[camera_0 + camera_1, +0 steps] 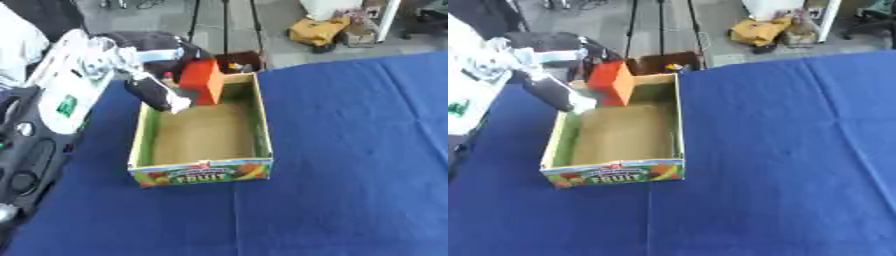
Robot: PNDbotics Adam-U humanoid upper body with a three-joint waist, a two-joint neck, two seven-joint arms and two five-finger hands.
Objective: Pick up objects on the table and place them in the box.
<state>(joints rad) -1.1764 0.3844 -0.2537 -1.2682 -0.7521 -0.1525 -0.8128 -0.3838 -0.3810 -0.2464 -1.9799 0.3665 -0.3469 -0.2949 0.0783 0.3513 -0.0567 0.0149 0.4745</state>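
Observation:
An open cardboard box [262,131] with a "FRUIT" label on its near wall stands on the blue table [350,150]; its brown floor is bare. My left arm comes in from the left. Its black left hand [166,46] is curled on the top of an upright orange-red carton [201,80], which hangs at the box's far end, just inside the far wall. Below the hand, a dark elongated shape with a white tip [160,96] slants down over the box's left wall to the carton. It belongs to the hand. My right hand shows in no view.
A dark brown container [238,61] with small things in it stands right behind the box at the table's far edge. My left arm lies along the left edge. A yellow bag [317,31] lies on the floor beyond. Blue cloth stretches to the right and front.

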